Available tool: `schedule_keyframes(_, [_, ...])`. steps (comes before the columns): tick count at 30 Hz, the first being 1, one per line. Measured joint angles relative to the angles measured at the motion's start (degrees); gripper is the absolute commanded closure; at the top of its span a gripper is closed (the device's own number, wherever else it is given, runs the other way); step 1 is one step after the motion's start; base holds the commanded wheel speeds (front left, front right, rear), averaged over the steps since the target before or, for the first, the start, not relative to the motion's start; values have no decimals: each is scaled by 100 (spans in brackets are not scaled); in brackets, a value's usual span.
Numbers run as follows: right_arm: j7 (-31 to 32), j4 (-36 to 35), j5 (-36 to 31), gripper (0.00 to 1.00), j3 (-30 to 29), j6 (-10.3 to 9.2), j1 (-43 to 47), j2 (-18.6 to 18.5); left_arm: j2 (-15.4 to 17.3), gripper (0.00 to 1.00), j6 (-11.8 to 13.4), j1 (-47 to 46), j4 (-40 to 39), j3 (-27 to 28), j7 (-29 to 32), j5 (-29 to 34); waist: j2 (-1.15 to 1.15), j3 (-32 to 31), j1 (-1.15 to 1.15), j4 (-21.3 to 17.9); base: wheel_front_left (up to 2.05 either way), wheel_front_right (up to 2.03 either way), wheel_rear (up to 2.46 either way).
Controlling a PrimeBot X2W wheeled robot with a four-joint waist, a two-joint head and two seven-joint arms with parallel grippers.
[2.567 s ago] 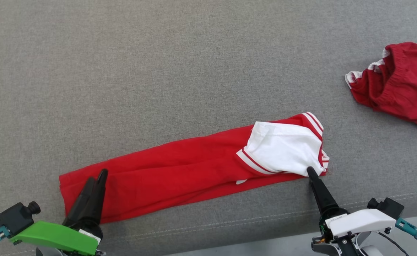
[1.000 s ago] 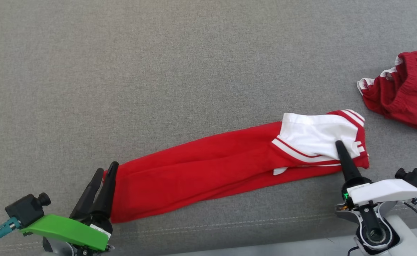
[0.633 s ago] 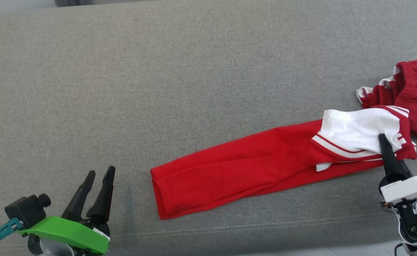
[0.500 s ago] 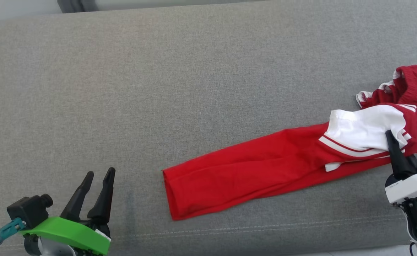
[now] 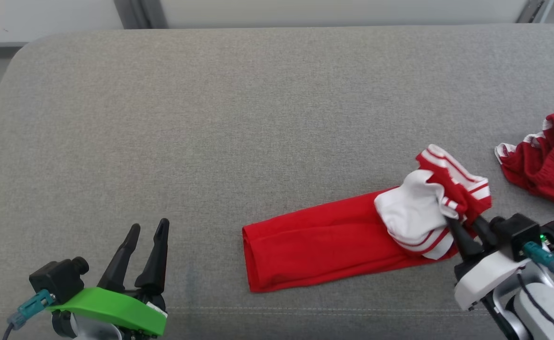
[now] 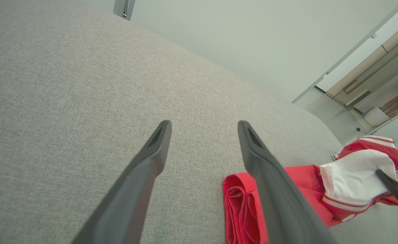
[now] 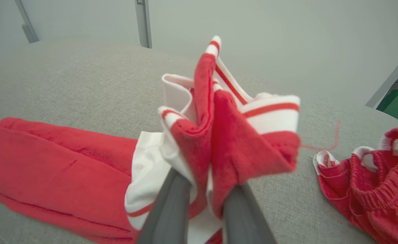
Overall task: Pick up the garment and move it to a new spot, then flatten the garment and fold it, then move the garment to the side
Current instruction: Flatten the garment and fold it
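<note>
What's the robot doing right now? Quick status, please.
Left gripper open, empty. Right gripper shut on red garment, striped end raised off couch. Second red garment close on its right.

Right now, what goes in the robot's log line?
left gripper: open, empty | right gripper: shut on garment | garment: striped end lifted off couch
</note>
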Motion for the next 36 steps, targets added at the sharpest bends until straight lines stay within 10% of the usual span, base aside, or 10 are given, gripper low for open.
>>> schedule_keyframes(13, [339,233,-1252,100,1089,-240,-420,360,-460,0,-26,8,-76,86,-1,68,0,-30,0,583,0,0,0])
schedule_keyframes(36, [700,881,-2190,100,2312,-16,-928,998,-693,0,-205,208,49,492,-1,170,0,-100,0,1142,0,0,0])
